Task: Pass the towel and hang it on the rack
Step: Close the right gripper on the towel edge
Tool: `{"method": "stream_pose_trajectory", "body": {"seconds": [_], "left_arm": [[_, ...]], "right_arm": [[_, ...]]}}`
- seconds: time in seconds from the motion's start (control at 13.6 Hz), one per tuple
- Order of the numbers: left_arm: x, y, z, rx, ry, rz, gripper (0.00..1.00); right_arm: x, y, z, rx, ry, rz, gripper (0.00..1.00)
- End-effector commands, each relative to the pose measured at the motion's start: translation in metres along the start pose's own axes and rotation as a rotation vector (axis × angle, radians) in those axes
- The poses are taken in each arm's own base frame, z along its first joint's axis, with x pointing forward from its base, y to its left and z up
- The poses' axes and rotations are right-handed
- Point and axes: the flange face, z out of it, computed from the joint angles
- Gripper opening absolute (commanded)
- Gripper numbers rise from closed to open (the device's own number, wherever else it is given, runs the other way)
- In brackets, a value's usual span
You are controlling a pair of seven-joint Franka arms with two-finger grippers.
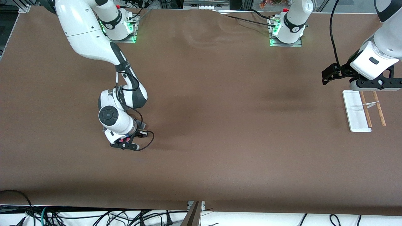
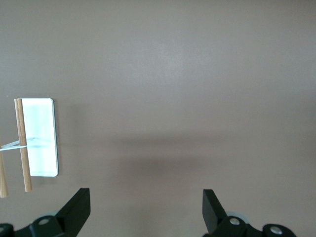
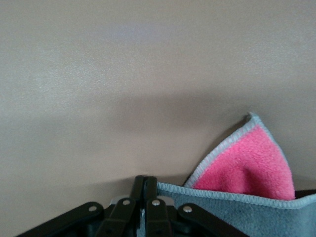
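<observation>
Right gripper pinching towel; left gripper wide over table.

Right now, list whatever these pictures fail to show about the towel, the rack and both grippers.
- Towel: in the front view the right arm covers nearly all of it; the right wrist view cuts it off at the frame edge.
- Right gripper: shut at the towel's edge, but the pinched spot is hidden beneath the fingers.
- Rack: its upper end sits under the open left gripper in the front view; the left wrist view clips one rod.

Bare brown table between both arms; only the rack (near the left arm's end) obstructing.
</observation>
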Motion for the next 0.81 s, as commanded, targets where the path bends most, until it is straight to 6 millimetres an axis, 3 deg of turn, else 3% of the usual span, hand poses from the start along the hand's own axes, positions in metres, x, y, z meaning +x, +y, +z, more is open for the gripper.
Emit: {"method": "stream_pose_trajectory", "body": {"seconds": [0.0,0.29,0.51,0.73], "left_arm": [[-0.003,-0.002,-0.009,0.010,0.000,0.022,1.00],[-0.003,-0.001,-0.009,0.010,0.001,0.024,1.00],[-0.003,-0.001,-0.009,0.010,0.001,0.024,1.00],[-0.003,0.000,-0.009,0.010,0.001,0.024,1.00]], "right_arm": [[0.002,-0.002,0.003,0.006,-0.002,-0.001,0.00],[0.005,-0.009,-0.015,0.007,-0.025,-0.003,0.00],[0.014,-0.022,-0.047,0.030,-0.084,0.015,0.00],[0.012,-0.043,-0.095,0.127,-0.175,0.064,0.00]]}}
